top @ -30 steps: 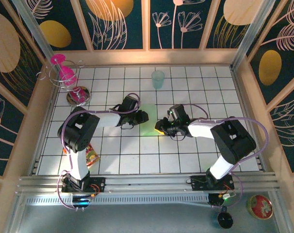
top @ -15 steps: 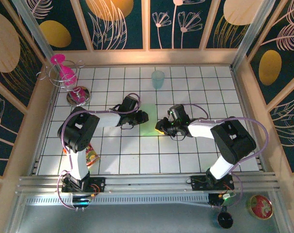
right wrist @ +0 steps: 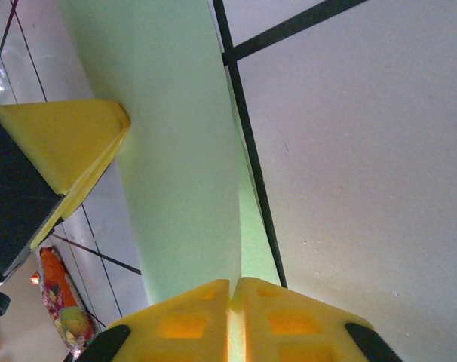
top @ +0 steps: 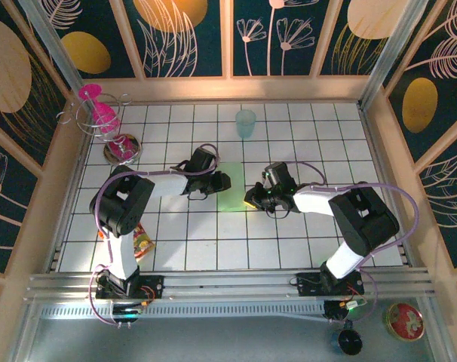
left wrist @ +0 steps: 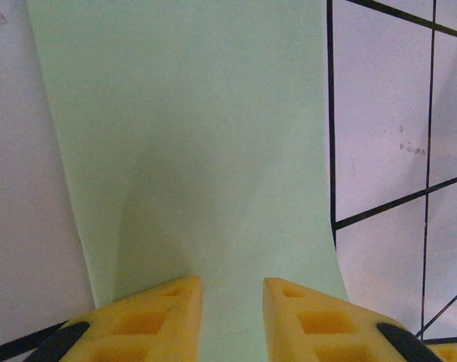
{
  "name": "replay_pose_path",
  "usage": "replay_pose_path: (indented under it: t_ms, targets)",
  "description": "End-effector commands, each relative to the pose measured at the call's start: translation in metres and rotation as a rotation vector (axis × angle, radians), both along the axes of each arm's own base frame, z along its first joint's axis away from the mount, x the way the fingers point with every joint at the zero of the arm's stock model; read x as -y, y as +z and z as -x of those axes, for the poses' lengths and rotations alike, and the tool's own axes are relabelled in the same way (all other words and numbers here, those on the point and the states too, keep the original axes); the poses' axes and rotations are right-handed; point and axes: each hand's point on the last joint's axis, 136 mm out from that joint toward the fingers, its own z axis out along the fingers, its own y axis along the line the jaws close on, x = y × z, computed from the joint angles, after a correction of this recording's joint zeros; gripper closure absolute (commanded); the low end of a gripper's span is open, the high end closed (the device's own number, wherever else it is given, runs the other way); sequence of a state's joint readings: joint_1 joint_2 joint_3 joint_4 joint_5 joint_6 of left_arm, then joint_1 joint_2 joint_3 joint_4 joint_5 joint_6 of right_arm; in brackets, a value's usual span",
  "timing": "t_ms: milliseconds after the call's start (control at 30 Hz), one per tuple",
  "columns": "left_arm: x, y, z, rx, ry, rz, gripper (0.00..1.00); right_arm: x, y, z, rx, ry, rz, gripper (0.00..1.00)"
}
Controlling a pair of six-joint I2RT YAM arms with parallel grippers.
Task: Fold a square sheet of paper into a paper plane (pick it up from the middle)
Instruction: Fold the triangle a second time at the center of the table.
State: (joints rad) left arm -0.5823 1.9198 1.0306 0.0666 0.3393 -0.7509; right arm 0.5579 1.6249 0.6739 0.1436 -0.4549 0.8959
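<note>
A colourful crinkled snack packet [top: 142, 243] lies beside the left arm's base, its print too small to read. The same holds for the patterned lid of a round tin [top: 404, 320] at the near right corner.

The thin light green paper sheet [top: 232, 187] lies mid-table on the white tiled table [top: 304, 136], between the two claws and well short of the translucent pale teal cup [top: 246, 123].

The left gripper [left wrist: 232, 302] reaches the sheet's left edge with its yellow fingers [left wrist: 164, 309] a narrow gap apart. Paper shows in that gap, but whether the fingers clasp it cannot be told.

The right gripper [right wrist: 230, 298] has its jaws pressed together on the sheet's right edge. That edge is lifted off the tiles, and a second green layer shows beneath it.
</note>
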Motion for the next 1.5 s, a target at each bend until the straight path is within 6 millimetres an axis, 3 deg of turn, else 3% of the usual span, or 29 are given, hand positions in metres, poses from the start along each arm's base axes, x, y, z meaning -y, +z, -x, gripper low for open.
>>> replay_pose_path:
  t_ms: [0, 233, 633, 933, 1167, 1400, 1467]
  targets:
    - [0.002, 0.014, -0.007, 0.029, -0.015, 0.000, 0.72, -0.002, 0.013, -0.002, 0.027, 0.012, -0.023, 0.91]
    - [-0.010, 0.032, -0.025, 0.090, 0.036, 0.004, 0.72, -0.005, 0.015, -0.002, 0.030, 0.020, -0.042, 1.00]
    - [-0.023, -0.011, -0.026, 0.015, 0.049, -0.075, 0.83, -0.019, 0.028, -0.005, 0.049, 0.058, -0.119, 1.00]
    - [-0.031, -0.026, -0.014, -0.026, 0.055, -0.096, 0.86, -0.042, 0.040, -0.018, 0.066, 0.100, -0.181, 1.00]
    - [-0.026, -0.014, -0.017, -0.009, 0.048, -0.065, 0.85, -0.060, 0.031, -0.035, 0.047, 0.087, -0.164, 1.00]
    - [-0.019, 0.028, -0.035, 0.079, 0.041, -0.005, 0.81, -0.060, 0.013, -0.041, 0.007, 0.055, -0.092, 1.00]
    - [-0.021, 0.032, -0.039, 0.096, 0.049, -0.007, 0.81, -0.061, 0.011, -0.041, 0.006, 0.054, -0.086, 1.00]
